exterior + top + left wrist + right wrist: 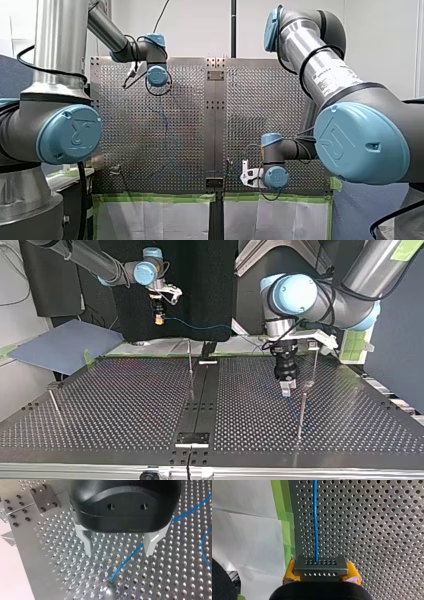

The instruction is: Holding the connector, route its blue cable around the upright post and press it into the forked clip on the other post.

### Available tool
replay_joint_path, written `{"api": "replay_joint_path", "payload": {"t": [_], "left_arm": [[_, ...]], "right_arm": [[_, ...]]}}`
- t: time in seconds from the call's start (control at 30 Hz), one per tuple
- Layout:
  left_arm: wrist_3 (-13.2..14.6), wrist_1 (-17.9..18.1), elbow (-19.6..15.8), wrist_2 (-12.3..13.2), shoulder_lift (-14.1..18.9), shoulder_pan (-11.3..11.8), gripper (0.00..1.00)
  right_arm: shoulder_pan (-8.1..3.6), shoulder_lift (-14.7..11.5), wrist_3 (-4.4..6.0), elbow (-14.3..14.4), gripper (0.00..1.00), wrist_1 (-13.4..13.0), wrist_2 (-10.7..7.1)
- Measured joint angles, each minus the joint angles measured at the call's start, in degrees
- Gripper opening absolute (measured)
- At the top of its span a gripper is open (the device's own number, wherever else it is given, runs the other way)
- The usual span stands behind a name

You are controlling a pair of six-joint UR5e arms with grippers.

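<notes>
Right gripper (321, 573) clamps connector (321, 566) by its sides above table's (374, 530) taped edge, probably so cable (315, 517) clears it. Left gripper (119, 551) hangs wide open and empty over cable near post (109, 593).

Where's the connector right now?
The connector is clamped in the jaws of my right gripper, raised at the top view's left above the table's far edge, blue cable trailing from it.

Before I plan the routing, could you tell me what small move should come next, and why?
Probably lower my left gripper and close on the blue cable: its fingers stand open with the cable running beneath between them, while my right gripper holds the connector.
</notes>
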Motion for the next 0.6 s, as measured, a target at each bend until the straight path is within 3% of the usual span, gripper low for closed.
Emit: {"api": "replay_joint_path", "payload": {"t": [0.37,0.6], "left_arm": [[1.9,-0.4,0.0,-0.5,-1.9,-0.7,1.0],[4.3,0.1,0.0,-3.3,-5.1,-1.0,1.0]], "right_arm": [[0.04,0.0,-0.03,0.0,0.0,0.2,-0.04],[0.03,0.0,-0.06,0.0,0.0,0.2,-0.04]]}}
